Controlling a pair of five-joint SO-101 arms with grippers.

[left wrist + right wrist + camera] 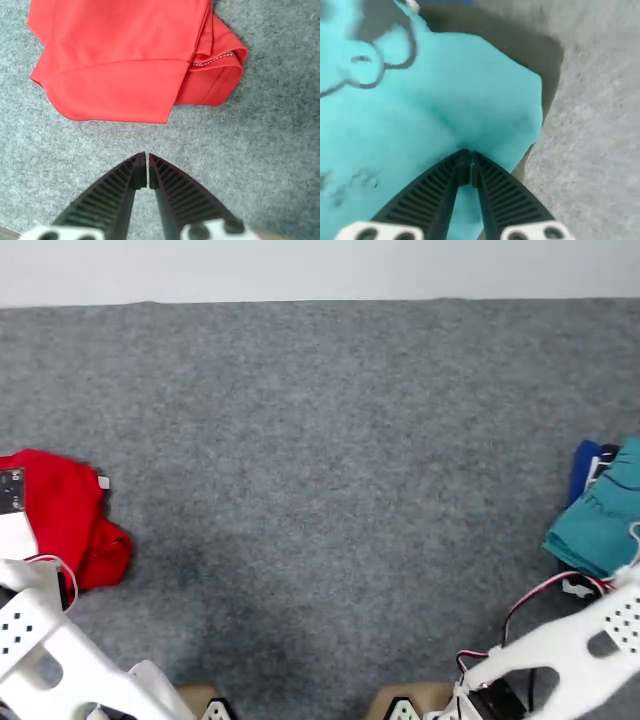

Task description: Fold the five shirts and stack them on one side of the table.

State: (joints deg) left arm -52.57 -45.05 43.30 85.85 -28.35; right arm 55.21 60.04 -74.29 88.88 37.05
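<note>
Nearest, the left claw (148,167) sits pressed together above the bench (330,440), with the red shirt (125,55) just beyond its tips. The right claw (469,165), also pressed together, is over the teal shirt (420,110), which lies at the high view's right edge.

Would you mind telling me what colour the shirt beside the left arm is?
The shirt is plain red, clearest in the left wrist view.

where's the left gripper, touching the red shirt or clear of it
Apart. The left wrist view shows the left gripper shut, with a strip of bare grey mat between its tips and the red shirt.
</note>
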